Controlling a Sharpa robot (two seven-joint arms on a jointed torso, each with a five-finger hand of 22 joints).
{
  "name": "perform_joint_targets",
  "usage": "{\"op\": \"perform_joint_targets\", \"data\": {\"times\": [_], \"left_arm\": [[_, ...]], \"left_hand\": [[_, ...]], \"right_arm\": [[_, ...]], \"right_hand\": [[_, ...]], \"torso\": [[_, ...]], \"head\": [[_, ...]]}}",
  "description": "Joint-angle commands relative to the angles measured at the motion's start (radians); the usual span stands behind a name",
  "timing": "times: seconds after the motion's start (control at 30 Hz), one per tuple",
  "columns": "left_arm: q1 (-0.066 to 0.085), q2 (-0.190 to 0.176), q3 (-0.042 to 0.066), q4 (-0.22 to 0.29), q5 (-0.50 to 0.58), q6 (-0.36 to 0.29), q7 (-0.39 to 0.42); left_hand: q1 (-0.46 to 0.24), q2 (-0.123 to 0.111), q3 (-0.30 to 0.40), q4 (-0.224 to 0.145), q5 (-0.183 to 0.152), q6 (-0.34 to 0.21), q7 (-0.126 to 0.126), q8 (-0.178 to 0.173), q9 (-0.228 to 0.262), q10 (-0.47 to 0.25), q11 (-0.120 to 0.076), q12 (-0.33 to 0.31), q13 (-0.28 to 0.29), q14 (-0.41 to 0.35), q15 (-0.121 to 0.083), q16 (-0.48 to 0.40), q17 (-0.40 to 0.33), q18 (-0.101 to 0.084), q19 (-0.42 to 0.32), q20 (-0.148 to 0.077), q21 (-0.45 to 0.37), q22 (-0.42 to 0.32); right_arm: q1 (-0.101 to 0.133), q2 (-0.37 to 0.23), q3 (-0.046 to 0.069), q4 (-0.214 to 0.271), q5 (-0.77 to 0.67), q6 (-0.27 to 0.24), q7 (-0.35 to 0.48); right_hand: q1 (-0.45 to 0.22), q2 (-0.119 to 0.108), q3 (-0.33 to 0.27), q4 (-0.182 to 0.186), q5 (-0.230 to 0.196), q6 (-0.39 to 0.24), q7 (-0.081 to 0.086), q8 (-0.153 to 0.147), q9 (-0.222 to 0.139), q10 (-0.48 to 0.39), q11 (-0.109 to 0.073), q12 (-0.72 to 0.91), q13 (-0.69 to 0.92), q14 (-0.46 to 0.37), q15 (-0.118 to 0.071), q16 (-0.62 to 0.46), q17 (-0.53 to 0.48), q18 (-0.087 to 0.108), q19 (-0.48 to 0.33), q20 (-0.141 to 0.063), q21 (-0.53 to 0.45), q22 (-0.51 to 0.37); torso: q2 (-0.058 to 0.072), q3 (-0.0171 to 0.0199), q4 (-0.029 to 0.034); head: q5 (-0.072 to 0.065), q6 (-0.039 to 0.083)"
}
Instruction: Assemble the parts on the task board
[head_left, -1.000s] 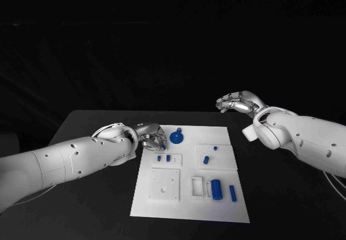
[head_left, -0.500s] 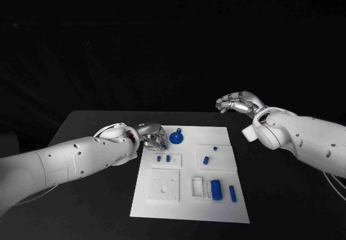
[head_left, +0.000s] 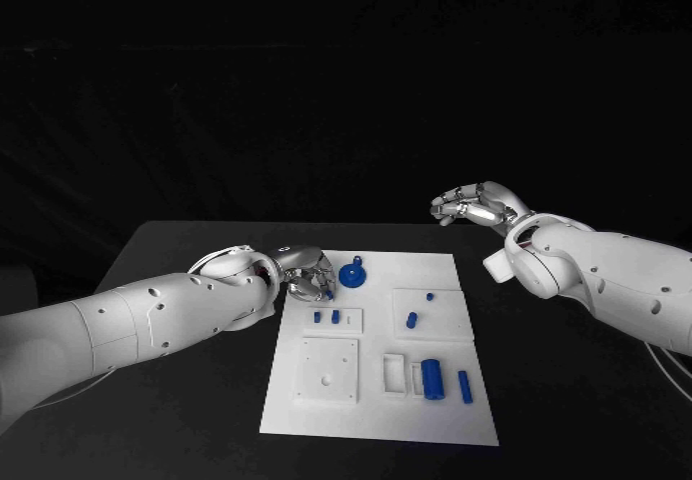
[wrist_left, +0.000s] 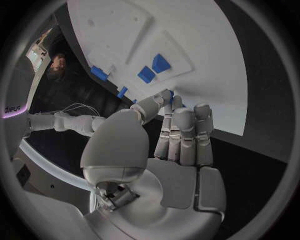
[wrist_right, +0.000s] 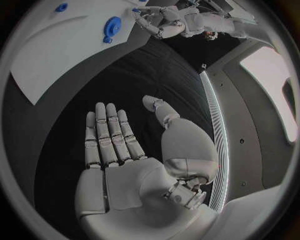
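Note:
The white task board (head_left: 378, 400) lies in the middle of the black table. My left hand (head_left: 306, 278) hovers at the board's far left corner, thumb and fingers curled together, pinching a small blue part (wrist_left: 170, 94) at the fingertips. Next to it on the board lies a round blue disc with a handle (head_left: 355, 274). Two short blue pegs (head_left: 327, 316) stand in a small block just below the hand. My right hand (head_left: 473, 207) is raised beyond the board's far right corner; its fingers are side by side, loosely curled, holding nothing.
More blue parts sit on the board: a peg (head_left: 430, 297) and a slanted peg (head_left: 411, 320) on the right block, a thick cylinder (head_left: 431, 377) and a thin rod (head_left: 464, 385) near the front right. A square white plate (head_left: 329, 370) lies front left.

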Motion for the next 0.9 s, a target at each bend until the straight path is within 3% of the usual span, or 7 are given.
{"op": "perform_joint_targets", "data": {"times": [0.03,0.9], "left_arm": [[0.0,0.003,0.0,0.003,-0.028,0.031,-0.009],[0.001,0.017,0.0,0.016,-0.104,0.045,-0.028]], "left_hand": [[-0.003,0.01,0.006,-0.001,0.001,0.009,0.004,0.003,0.001,0.03,0.022,-0.002,0.001,0.0,-0.006,0.004,-0.001,0.025,-0.001,-0.026,0.005,0.017],[-0.001,0.01,0.008,-0.004,0.002,0.01,0.004,0.003,0.001,0.032,0.022,-0.004,0.003,-0.001,-0.006,0.004,-0.002,0.024,-0.003,-0.026,0.005,0.017]], "right_arm": [[0.0,-0.001,0.001,0.001,0.001,0.001,0.003],[0.0,0.001,0.001,-0.001,0.001,0.002,0.003]], "right_hand": [[-0.003,0.001,0.002,0.002,-0.005,0.004,0.031,0.006,-0.002,0.008,0.0,0.0,-0.001,-0.009,0.0,0.004,-0.002,0.018,0.003,0.005,-0.006,0.001],[-0.004,0.001,0.002,0.002,-0.005,0.004,0.03,0.006,-0.002,0.008,0.0,0.0,-0.001,-0.009,-0.001,0.005,-0.003,0.019,0.004,0.006,-0.007,0.003]], "torso": [[0.0,0.0002,0.0003],[0.0,0.0005,0.0001]], "head": [[0.0,0.0],[-0.002,-0.003]]}}
